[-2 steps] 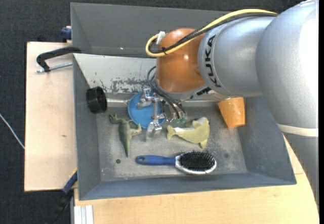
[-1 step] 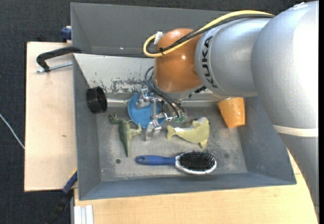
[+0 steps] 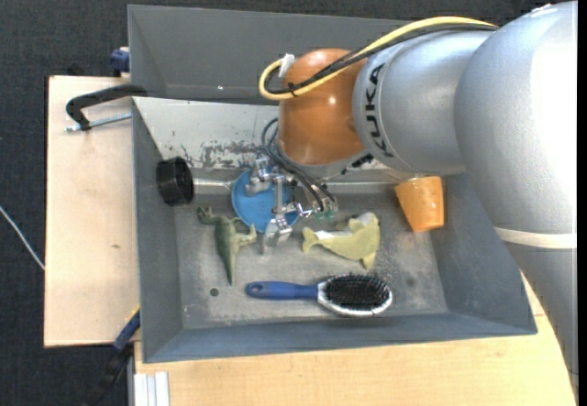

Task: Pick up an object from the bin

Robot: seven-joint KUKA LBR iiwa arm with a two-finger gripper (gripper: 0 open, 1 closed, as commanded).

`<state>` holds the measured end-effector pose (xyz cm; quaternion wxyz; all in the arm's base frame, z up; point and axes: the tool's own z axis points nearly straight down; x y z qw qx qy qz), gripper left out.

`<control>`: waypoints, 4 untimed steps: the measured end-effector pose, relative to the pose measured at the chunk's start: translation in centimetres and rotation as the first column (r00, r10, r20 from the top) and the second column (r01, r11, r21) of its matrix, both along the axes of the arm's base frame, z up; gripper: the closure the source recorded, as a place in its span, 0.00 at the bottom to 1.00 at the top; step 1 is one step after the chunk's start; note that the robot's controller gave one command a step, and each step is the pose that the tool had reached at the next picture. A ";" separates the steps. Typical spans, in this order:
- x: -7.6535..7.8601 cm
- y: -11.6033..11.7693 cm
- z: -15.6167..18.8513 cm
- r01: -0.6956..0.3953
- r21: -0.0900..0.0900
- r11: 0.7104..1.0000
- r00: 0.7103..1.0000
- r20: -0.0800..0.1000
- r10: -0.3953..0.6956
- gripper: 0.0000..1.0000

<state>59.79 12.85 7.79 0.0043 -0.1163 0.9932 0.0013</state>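
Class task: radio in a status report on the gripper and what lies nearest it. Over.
Gripper low at centre of bin, over flat blue round disc. Green toy lizard close on view's left, pale yellow flat piece on view's right.

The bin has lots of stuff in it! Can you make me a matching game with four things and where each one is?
Things:
1. hairbrush
2. orange cup
3. black cap
4. blue disc

Places:
A. far left, near the back wall of the bin
B. partly under the gripper
C. along the front
D. right side

Pairs: 1-C, 2-D, 3-A, 4-B
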 end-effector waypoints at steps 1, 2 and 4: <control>0.1 0.1 0.1 0.002 0.000 1.000 1.000 -0.002 -0.002 0.00; 0.3 0.2 0.3 0.003 0.000 1.000 1.000 -0.002 -0.003 0.00; -0.6 0.4 3.1 -0.001 -0.003 1.000 1.000 -0.022 0.000 1.00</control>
